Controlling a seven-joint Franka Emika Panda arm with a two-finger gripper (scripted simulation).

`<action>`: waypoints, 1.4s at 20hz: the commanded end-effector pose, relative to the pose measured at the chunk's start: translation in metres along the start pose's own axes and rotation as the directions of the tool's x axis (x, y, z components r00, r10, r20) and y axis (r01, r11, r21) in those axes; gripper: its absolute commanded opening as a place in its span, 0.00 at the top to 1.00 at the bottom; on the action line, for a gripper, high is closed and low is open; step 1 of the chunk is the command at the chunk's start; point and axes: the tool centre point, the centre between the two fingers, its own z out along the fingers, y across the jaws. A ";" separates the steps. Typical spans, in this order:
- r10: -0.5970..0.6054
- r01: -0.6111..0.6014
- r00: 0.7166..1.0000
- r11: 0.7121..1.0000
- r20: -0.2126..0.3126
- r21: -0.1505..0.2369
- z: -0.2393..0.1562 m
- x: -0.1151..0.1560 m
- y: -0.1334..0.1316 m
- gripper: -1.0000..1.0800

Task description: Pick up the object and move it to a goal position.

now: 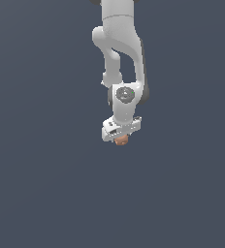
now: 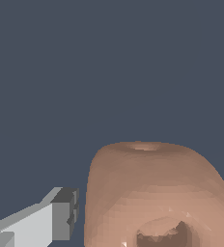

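1. Object (image 2: 152, 183): a lumpy, rounded, matte orange-brown blob. In the wrist view it sits close under the camera. Its domed face is towards the lens, and a dark hollow shows low on that face.
2. Pincer (image 2: 150, 212): its two fingers flank the object, one on each side.
   - One finger (image 2: 61, 217) shows as a white bar with a grey tip. A thin dark strip separates this tip from the object's flank.
   - The other finger shows only as a grey sliver at the frame edge, just beside the opposite flank.
3. Pincer state: cannot tell. The object lies between the fingers, but neither view shows whether the pads press on it or stand slightly clear.
4. Exterior view, pincer (image 1: 120, 137): the white cross bar sits tilted, with the end at the exterior view's right higher. The fingers themselves are too small to make out here.
5. Exterior view, object (image 1: 120, 141): it is a small orange-brown patch directly under the cross bar and touching its lower edge. It is much smaller than the bar.
6. Wrist flange (image 1: 125, 94): a round grey disc sits on the white housing just beyond the bar.
7. Arm (image 1: 119, 43): the white links run from the flange to the view's upper edge, with a dark band along the side at the exterior view's right.
8. Table (image 1: 37, 193): a uniform dark blue-grey surface fills the rest of both views.
   - Neither view shows a table edge or corner, so the object's position relative to them cannot be told.
   - Whether the object rests on the table or hangs above it cannot be told either.
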 end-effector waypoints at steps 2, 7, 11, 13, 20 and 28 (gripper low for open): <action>0.000 0.000 1.000 1.000 -0.001 -0.001 0.001 0.001 0.000 1.00; 0.000 0.000 1.000 1.000 -0.001 -0.001 0.001 0.001 0.000 1.00; 0.000 0.000 1.000 1.000 -0.002 -0.001 0.000 0.001 0.001 1.00; 0.000 0.000 1.000 1.000 -0.002 -0.001 -0.001 0.001 0.002 1.00; 0.000 0.000 1.000 1.000 -0.002 -0.001 -0.019 0.002 0.027 1.00; 0.000 0.000 1.000 1.000 -0.003 0.000 -0.063 0.006 0.087 1.00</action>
